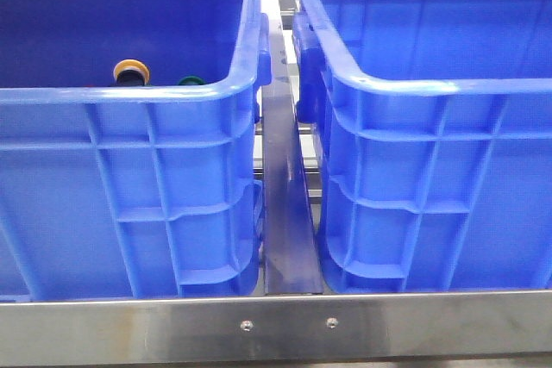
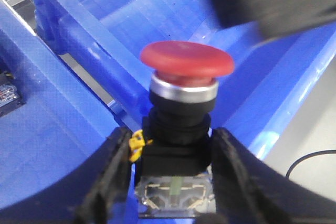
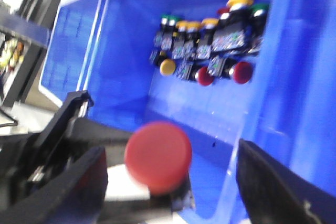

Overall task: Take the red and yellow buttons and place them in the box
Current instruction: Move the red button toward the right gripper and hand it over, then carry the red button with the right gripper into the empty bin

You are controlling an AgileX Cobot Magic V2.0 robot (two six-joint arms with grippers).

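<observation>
Two left fingers point(image 2: 107, 182) clamp red button point(image 2: 186, 61) above crate rim point(image 2: 68, 30).

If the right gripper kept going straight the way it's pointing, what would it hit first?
Probably the red button held up just ahead of the right gripper. Past it lies the blue crate floor with its pile of buttons; depth is unclear.

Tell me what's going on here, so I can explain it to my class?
The robot is sorting push buttons between blue crates. Its left hand is shut on a red button, held above a crate. The right hand is open, and its camera shows that red button with a pile of buttons in a crate below.
</observation>
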